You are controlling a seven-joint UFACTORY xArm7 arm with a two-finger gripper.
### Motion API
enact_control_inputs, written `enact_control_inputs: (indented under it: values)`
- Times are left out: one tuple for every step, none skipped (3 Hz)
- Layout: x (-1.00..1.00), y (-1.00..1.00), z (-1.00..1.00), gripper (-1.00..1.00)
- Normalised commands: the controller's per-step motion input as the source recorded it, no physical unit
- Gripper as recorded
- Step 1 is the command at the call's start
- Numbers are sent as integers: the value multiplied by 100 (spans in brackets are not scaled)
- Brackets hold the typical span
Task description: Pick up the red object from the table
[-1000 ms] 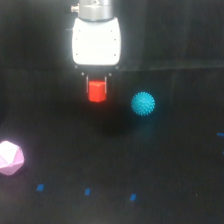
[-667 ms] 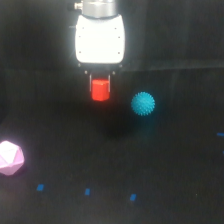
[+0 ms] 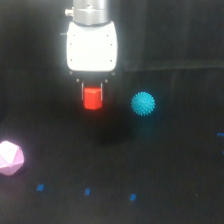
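The red object [image 3: 93,98] is a small bright red-orange block held between the two thin dark fingers of my gripper [image 3: 93,94], under the white gripper body. It hangs above the black table [image 3: 165,165], with a faint dark shadow below it. The gripper is shut on it, at the upper middle of the exterior view.
A spiky cyan ball [image 3: 143,104] rests on the table just toward the exterior view's right of the held block. A pale pink polyhedron [image 3: 10,158] lies at the left edge. A few small blue marks [image 3: 87,191] dot the front of the table.
The gripper has moved with the red object in it and now appears slightly lower and further left in the view. The ball and the pink polyhedron have not moved.
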Motion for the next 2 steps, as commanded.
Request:
enact_control_inputs:
  values:
    - [63, 51, 40, -100]
    - [-32, 18, -69, -100]
